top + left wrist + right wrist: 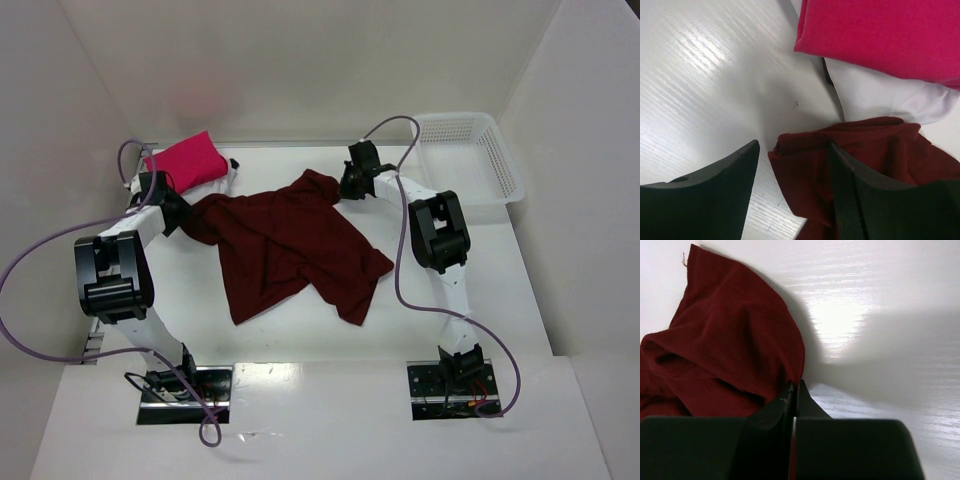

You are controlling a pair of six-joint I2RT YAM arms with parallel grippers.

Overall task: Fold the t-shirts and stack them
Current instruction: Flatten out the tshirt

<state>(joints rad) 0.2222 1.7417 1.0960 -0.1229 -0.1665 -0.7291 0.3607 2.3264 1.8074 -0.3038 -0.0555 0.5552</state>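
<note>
I viewed white enclosure walls [300, 60] rising on three sides of a white, faintly grained tabletop [500, 290], which showed glare in both wrist views. The large dark maroon cloth t-shirt [290, 250] lay crumpled and spread across the table's middle. A white plastic mesh basket [505, 170] stood at the far right corner. A bright pink-red t-shirt folded to a small rectangle [188, 160] sat at the far left, resting on a white cloth t-shirt [880, 95]. The left gripper [794, 145] was unclenched, its fingers straddling the maroon shirt's left corner. The right gripper [796, 385] was clenched on the shirt's far edge, low against the table.
</note>
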